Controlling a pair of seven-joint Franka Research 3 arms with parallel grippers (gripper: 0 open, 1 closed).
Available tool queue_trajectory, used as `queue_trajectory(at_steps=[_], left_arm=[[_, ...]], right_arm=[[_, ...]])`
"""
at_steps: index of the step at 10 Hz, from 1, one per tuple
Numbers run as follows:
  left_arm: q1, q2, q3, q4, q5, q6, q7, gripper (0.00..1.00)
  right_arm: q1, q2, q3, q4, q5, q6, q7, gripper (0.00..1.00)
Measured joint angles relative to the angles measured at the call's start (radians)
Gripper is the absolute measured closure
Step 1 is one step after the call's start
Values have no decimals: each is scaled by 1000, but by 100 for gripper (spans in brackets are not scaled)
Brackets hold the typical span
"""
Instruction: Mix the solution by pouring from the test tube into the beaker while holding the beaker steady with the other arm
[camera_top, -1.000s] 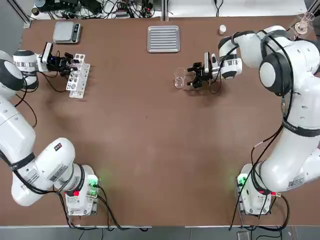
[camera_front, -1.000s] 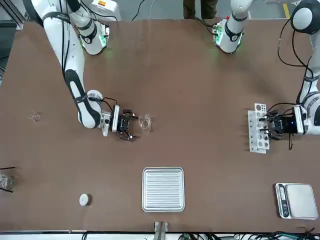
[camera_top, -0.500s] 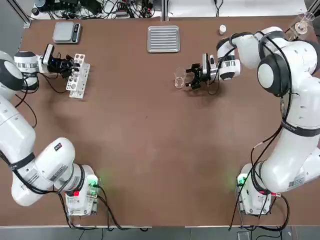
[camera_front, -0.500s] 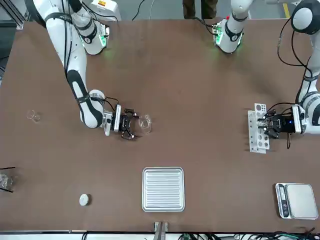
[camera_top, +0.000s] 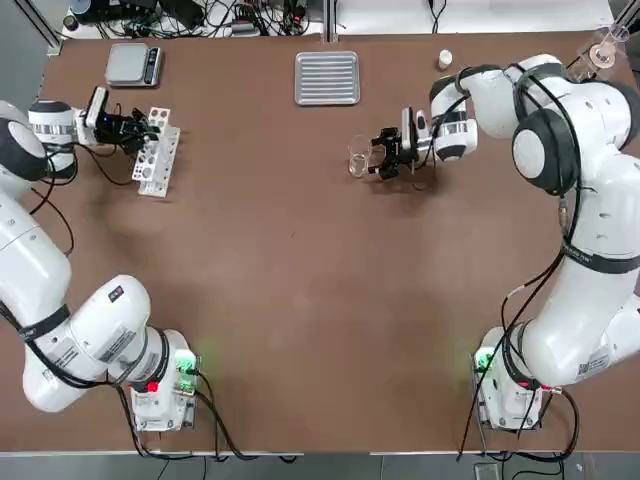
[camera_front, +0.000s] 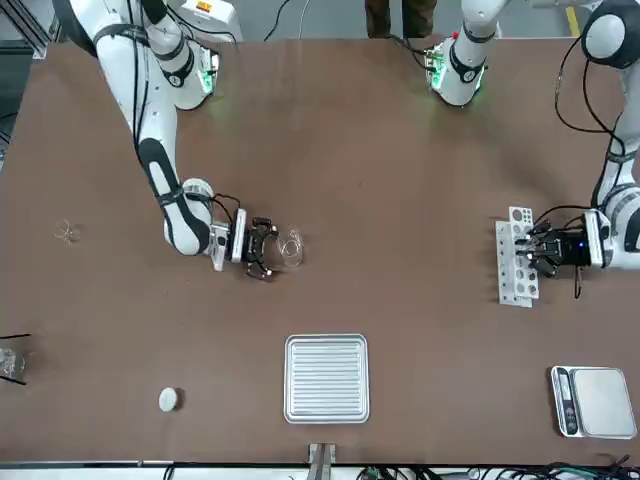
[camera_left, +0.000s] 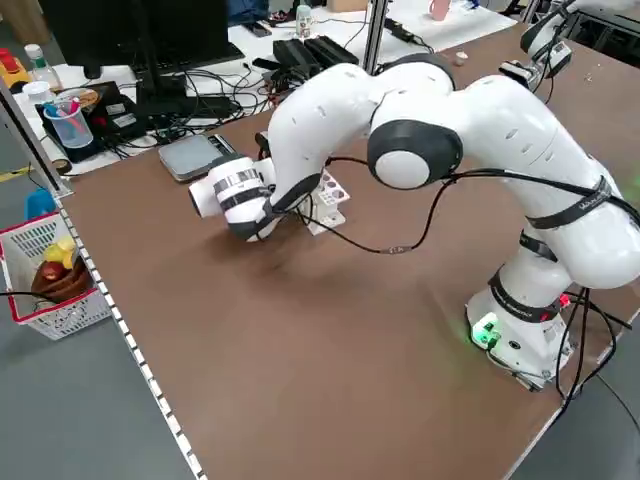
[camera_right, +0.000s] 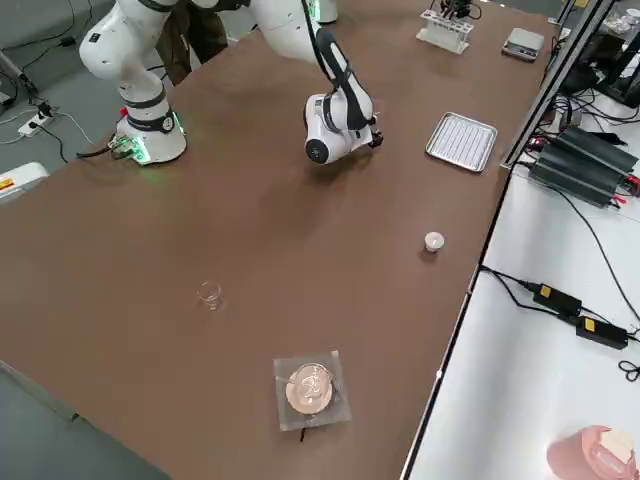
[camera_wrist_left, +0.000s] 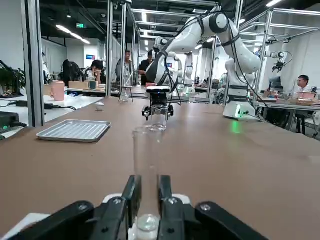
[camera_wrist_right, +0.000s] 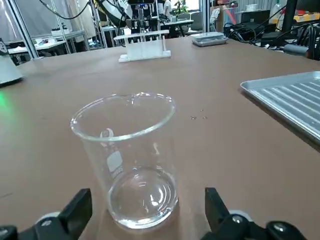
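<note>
The clear glass beaker (camera_top: 359, 160) stands upright mid-table, seen close in the right wrist view as the beaker (camera_wrist_right: 127, 165). My right gripper (camera_top: 377, 155) lies low on the table, open, with its fingertips (camera_wrist_right: 75, 210) on either side of the beaker's near base, not touching it. At the far left, my left gripper (camera_top: 140, 128) reaches into the white rack (camera_top: 157, 150). The left wrist view shows its fingers (camera_wrist_left: 131, 192) shut on a clear test tube (camera_wrist_left: 147, 160) standing upright in the rack.
A ribbed metal tray (camera_top: 327, 77) and a small scale (camera_top: 134, 63) lie along the far edge. A white cap (camera_top: 445, 59) and a flask on a stand (camera_top: 603, 50) sit far right. A tiny glass piece (camera_front: 67, 232) stands beyond the right arm.
My left gripper's fingers have closed onto the test tube in the rack. My right gripper has slid toward the beaker until its open fingers flank it.
</note>
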Motion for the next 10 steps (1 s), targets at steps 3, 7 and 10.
queue_trajectory(at_steps=[3, 7, 10], left_arm=[[-3, -16, 0, 0, 0, 0, 0, 78], [-10, -60, 0, -14, 7, -3, 2, 78], [-11, -117, 0, -44, 8, -6, 12, 78]], right_arm=[[7, 3, 5, 0, 0, 0, -3, 0], [11, 7, 10, 0, 0, 0, -12, 0], [23, 11, 13, 0, 27, 0, -19, 0]])
